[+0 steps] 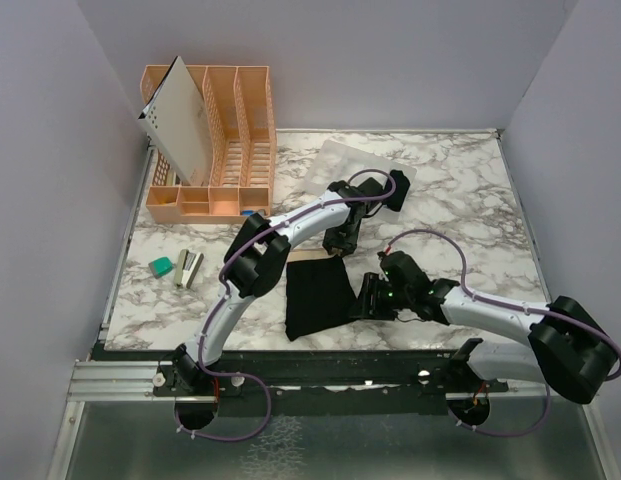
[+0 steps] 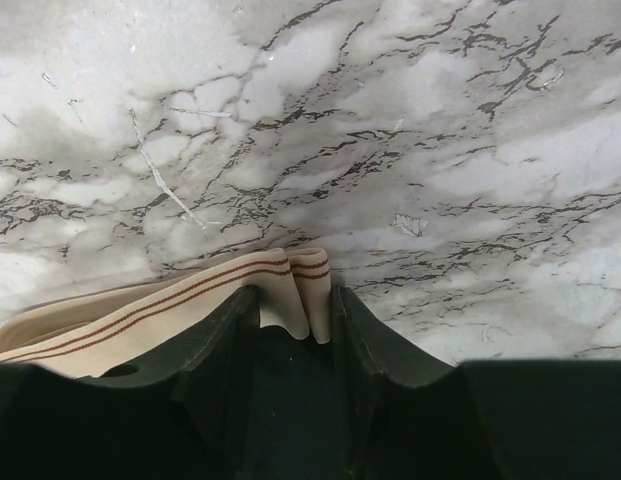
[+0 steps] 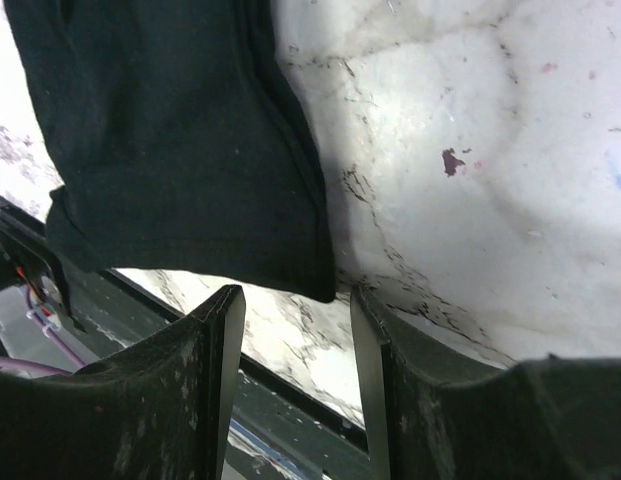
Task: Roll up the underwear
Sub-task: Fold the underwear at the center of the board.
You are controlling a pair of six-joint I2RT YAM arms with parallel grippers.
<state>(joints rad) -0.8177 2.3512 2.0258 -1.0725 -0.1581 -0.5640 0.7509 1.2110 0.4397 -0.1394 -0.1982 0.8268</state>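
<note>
At the far left of the marble table (image 1: 460, 190), well to the left of both pairs of jaws, an orange rack (image 1: 235, 140) holds a pale perforated board (image 1: 180, 115) leaning across its dividers. In front of it lie a small green block (image 1: 162, 266) and two grey stapler-like pieces (image 1: 190, 268). The left gripper (image 2: 295, 296) reaches over the far edge of the underwear (image 1: 315, 295), a flat black cloth spread between the two arms. Its jaws stand narrow, one on each side of the folded end of the beige band (image 2: 160, 305), which carries two thin brown stripes and trails off to the left of the jaws along the table. The fold fills the gap between the fingers (image 2: 355, 330); whether they actually pinch it cannot be told. Veined marble shows beyond the jaws. Behind this arm a pale translucent mat (image 1: 365, 160) lies flat on the table. To the right, the right gripper (image 3: 295, 300) sits low at the near right side of the same cloth, jaws parted and holding nothing. A hemmed corner of the black fabric ends just ahead of the gap, nearer the right-hand finger, and the rest of the cloth stretches ahead and to the left of the jaws. Stained white tabletop lies ahead of the right-hand finger, and the table's dark front rail (image 3: 300, 400) shows through the gap
</note>
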